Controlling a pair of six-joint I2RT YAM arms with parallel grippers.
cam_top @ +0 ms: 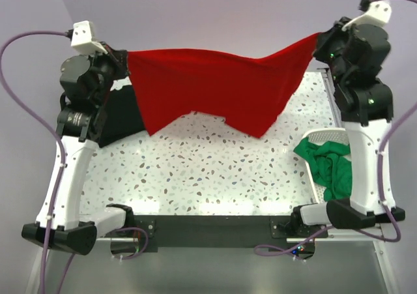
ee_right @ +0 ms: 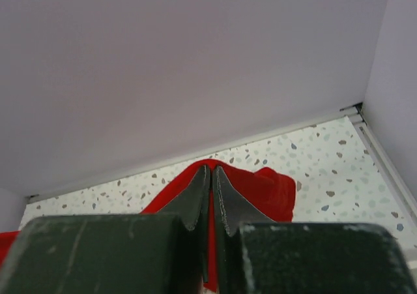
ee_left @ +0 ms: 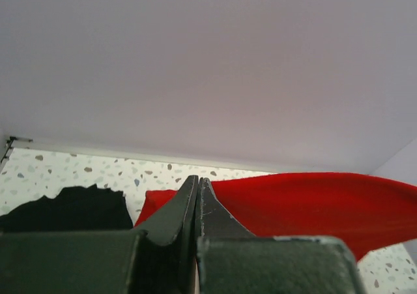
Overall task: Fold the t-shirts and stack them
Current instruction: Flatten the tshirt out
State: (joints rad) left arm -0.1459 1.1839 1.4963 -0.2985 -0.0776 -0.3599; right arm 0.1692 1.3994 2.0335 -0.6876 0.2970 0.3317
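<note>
Top view. Strung in the air between the left fingers [cam_top: 125, 58] at 10 o'clock and the right fingers [cam_top: 317, 44] at 2 o'clock: the red t-shirt [cam_top: 215, 88], long axis running 9 to 3, upper edge drawn tight, lower part sagging over the far half of the speckled tabletop [cam_top: 215, 176]. Hard to tell whether touching it. Clamped on the cloth at both ends, one pair per end, so neither arm nearer than the other. At 9 o'clock, the black t-shirt [cam_top: 120, 118], flat on the tabletop and partly behind the left arm. At 4 o'clock, the green t-shirt [cam_top: 329, 167], bunched in the white basket [cam_top: 324, 136] beside the right arm.

Left wrist view. Left fingers [ee_left: 198, 180] pressed tip to tip, no gap showing, the pinch itself hidden behind them. Red t-shirt [ee_left: 313, 199] streaming off toward 3 o'clock; black t-shirt [ee_left: 71, 208] low at 8 o'clock.

Right wrist view. Right fingers [ee_right: 210, 171] all but closed, a thin strip of red caught between them. Red t-shirt [ee_right: 268, 191] bulging past the tips toward 3 o'clock.

Probably the spreading step before the first fold. Calls for lowering both ends together toward 6 o'clock without slackening the 9-to-3 span. Risk of landing on the black t-shirt.
</note>
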